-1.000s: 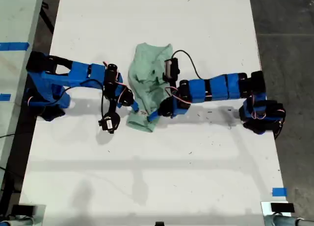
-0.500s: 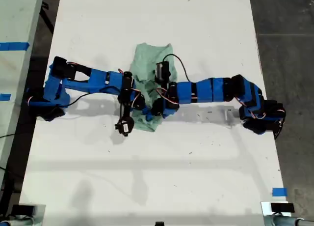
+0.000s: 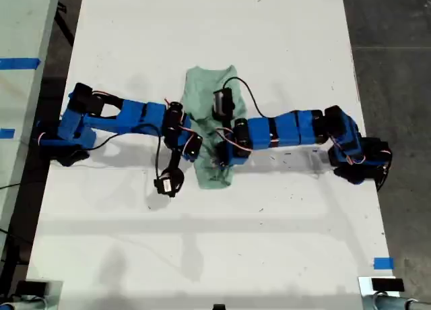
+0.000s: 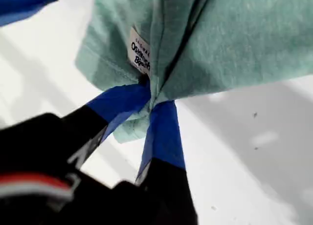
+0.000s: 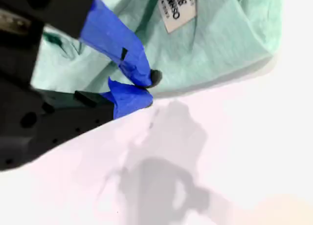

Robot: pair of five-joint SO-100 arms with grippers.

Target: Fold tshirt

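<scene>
Lying bunched lengthwise at mid-desk (image 3: 202, 27), the tshirt (image 3: 209, 87) is met by two arms. In the exterior view, one arm (image 3: 121, 114) reaches in from the left and the other arm (image 3: 289, 128) from the right. Their tips converge on the garment's nearer end, and the wrist views do not settle which arm is which. The first gripper (image 4: 151, 100) has its jaws clamped on a gathered fold of hem beside the white tag (image 4: 139, 51). The second gripper (image 5: 142, 85) has its jaws closed tip to tip at the cloth's edge, apparently pinching it, with the tag (image 5: 177, 7) nearby. Two holds on one end probably let that end be carried as a straight edge over the rest. The fold looks incomplete, as the cloth is rumpled.
</scene>
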